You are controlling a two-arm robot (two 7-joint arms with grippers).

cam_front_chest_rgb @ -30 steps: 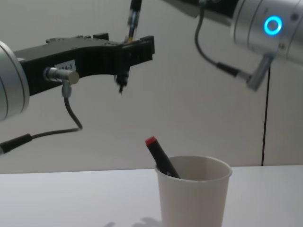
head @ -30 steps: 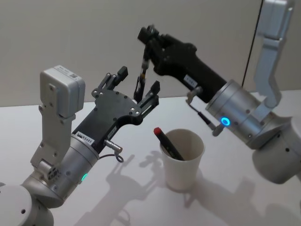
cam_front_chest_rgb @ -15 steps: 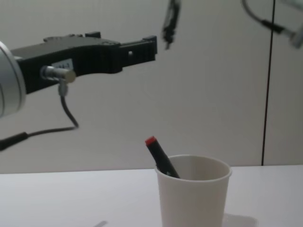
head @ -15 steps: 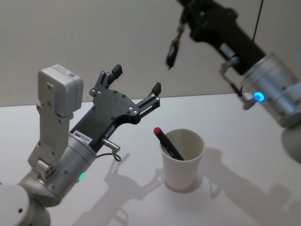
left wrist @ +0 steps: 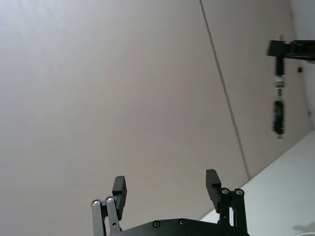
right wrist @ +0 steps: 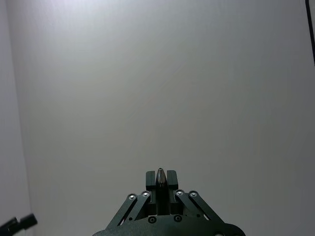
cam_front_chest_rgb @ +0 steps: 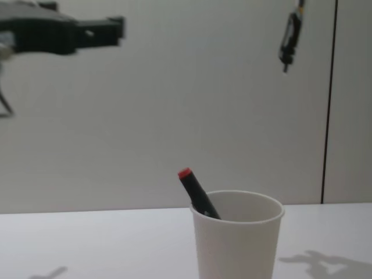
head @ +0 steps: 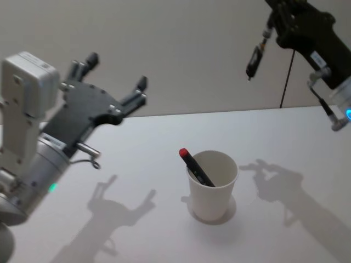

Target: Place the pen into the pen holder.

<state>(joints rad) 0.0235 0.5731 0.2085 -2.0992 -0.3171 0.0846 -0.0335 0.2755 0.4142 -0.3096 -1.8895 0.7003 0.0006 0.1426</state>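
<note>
The pen holder (head: 214, 189) (cam_front_chest_rgb: 237, 247) is a white paper cup standing on the white table (head: 137, 230). Inside it leans a black marker with a red cap (head: 193, 166) (cam_front_chest_rgb: 195, 189). High above the table and to the right of the cup, my right gripper (head: 271, 22) (right wrist: 160, 178) is shut on the top end of a dark pen (head: 256, 53) (cam_front_chest_rgb: 289, 36) (left wrist: 278, 110), which hangs down. Far to the left of the cup, my left gripper (head: 116, 71) (left wrist: 166, 184) is raised and open, holding nothing.
A plain light wall rises behind the table, with a dark vertical seam (cam_front_chest_rgb: 329, 104) at the right. The grippers' shadows fall on the tabletop on both sides of the cup.
My right gripper has carried the pen up and to the right, away from the left gripper. The left gripper, still open, has drawn back to the left.
</note>
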